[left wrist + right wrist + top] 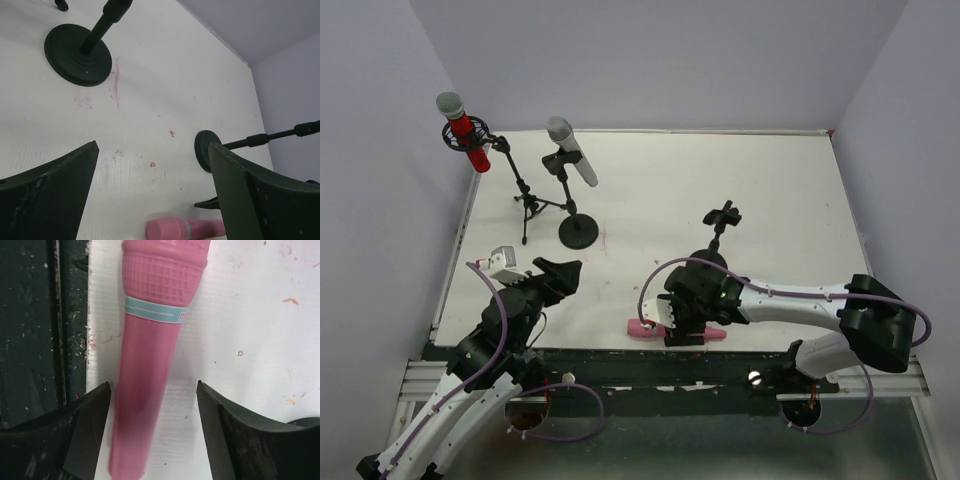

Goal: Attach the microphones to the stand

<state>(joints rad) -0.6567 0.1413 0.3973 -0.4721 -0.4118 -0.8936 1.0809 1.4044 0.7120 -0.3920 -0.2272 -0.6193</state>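
The pink microphone [642, 328] lies flat on the white desk [770, 200] right at its near edge, head pointing left. My right claw [685, 330] is down over its handle. On the right wrist camera the pink microphone [152, 355] runs lengthwise between the two fingers of the right claw [153, 385]. They stand apart, one just beside the handle on the desk-edge side, the other with a clear gap of desk showing, so nothing is clamped.

The red microphone [465, 130] sits in the mount of the tripod stand [530, 205] at the far left. The silver-grey microphone [572, 150] is tilted in the clip of the round-base stand [578, 232] just right of it. A third stand [723, 215], right of centre, carries no microphone; my right arm hides part of its base in the overhead view.

My left claw [565, 268] hovers above the desk near the round-base stand, fingers wide apart and holding nothing. Its camera shows the left claw [153, 145] framing that round base [77, 55], the third stand's base [204, 150] and the pink head [170, 230].
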